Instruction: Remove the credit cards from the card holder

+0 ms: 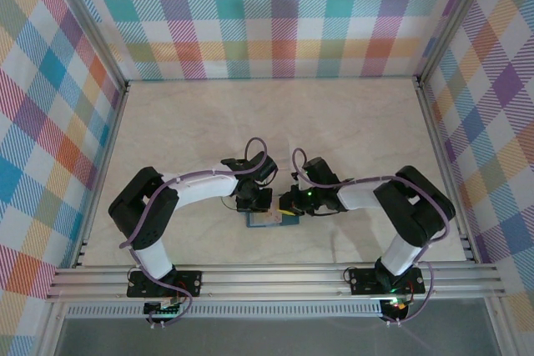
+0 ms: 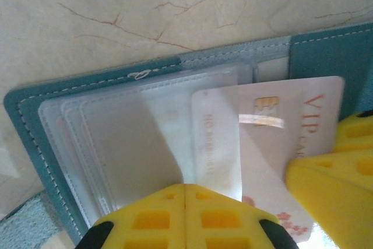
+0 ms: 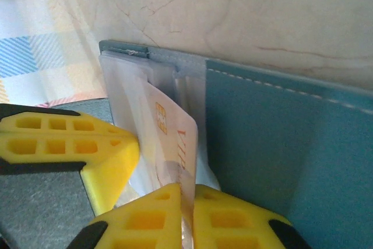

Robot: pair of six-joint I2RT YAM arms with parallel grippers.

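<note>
Now mid-extraction: right jaws grasp a card [image 2: 274, 126], half out of the open holder [image 2: 35, 121] on the desk's [image 1: 334, 122] near middle. Left jaws are clenched at the clear sleeves [image 2: 128, 138]. Next, likely a steady rightward pull.

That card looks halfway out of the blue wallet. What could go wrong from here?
1. The right gripper pinches the credit card by one end, so it might slip free mid-pull.
2. Part of the card lies under the clear sleeves; friction could drag the card holder along unless the shut left gripper pins it.
3. The two grippers sit very close and could bump.
</note>
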